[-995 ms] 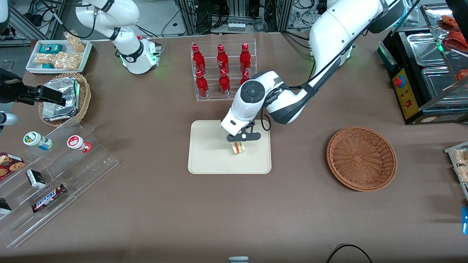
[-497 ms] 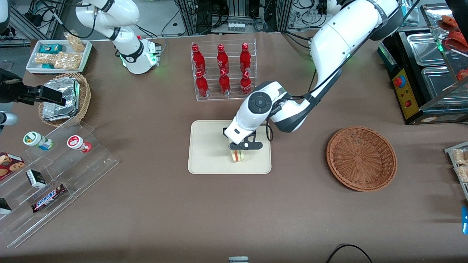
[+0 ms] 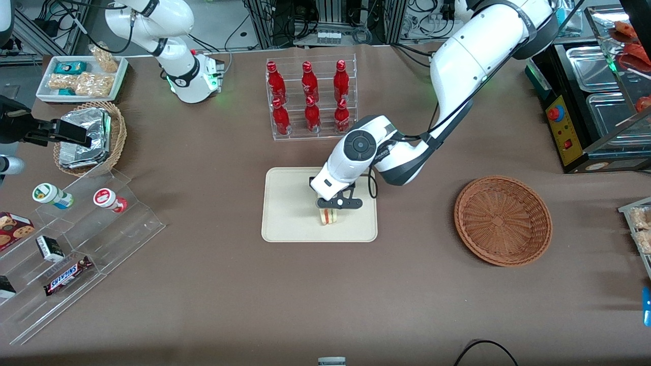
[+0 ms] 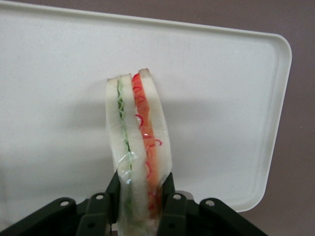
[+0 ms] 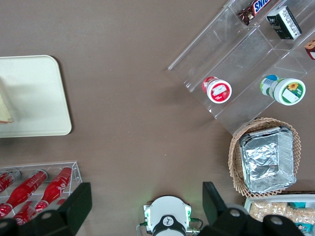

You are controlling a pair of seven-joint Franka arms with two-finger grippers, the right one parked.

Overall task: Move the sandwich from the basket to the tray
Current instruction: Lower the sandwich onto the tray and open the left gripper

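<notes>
Sandwich (image 4: 139, 147): pinched between the black fingers (image 4: 173, 209) on both bread faces, standing on edge over the tray (image 3: 290, 203), nearer the front camera than one second ago.
Gripper (image 3: 333, 209): clenched on the sandwich, low above the tray's half toward the working arm's end; it has come down and forward since a second ago and barely shifted in the last half second.
Basket (image 3: 502, 219): on the brown table (image 3: 213, 284), well apart from the tray, unchanged.
Bottle rack (image 3: 307, 99): red bottles, farther from the camera than the tray, unmoved.
</notes>
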